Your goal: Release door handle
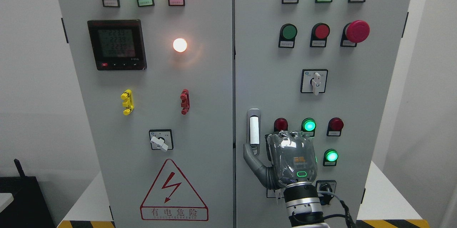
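Note:
The door handle, a white lever in a grey metal recess, stands upright at the left edge of the cabinet's right door. My right hand is raised just to the right of and below it, with its clear-covered back toward the camera. The grey thumb is spread to the left, its tip at the lower end of the handle's recess. The other fingers point toward the door beside the handle, not around it, and hold nothing. The left arm does not show.
Between them, the two grey doors carry lit indicator lamps, push buttons, a red mushroom stop button, rotary switches and a digital meter. A red warning triangle marks the left door. Small lamps sit just above my hand.

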Controlling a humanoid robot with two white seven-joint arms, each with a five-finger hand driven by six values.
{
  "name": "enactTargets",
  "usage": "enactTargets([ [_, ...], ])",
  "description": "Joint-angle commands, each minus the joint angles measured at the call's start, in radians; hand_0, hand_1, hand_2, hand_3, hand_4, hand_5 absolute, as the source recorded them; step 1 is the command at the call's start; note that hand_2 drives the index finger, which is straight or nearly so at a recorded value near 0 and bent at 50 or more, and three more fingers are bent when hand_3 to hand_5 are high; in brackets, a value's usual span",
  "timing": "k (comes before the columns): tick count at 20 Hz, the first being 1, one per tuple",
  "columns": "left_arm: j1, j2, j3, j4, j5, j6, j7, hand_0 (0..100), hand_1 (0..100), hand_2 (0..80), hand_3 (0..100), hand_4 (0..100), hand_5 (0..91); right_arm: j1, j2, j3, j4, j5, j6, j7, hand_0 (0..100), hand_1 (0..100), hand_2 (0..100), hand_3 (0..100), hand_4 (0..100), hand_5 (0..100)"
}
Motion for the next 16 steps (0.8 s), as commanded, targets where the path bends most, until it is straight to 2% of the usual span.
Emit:
enactTargets([
  [1, 0.000, 0.000, 0.011, 0.017, 0.000, 0.001, 0.001, 12, 39, 0.0, 0, 0, 0.0, 0.001, 0.001, -0.002, 0.001, -0.001, 0.002, -0.004, 35, 6, 95, 100, 100, 95],
  [16, 0.000, 0.000, 0.011, 0.017, 0.000, 0.001, 0.001, 12, 39, 0.0, 0, 0, 0.0, -0.006, 0.001, -0.002, 0.001, -0.001, 0.011, -0.004, 37, 6, 95, 100, 100, 96],
])
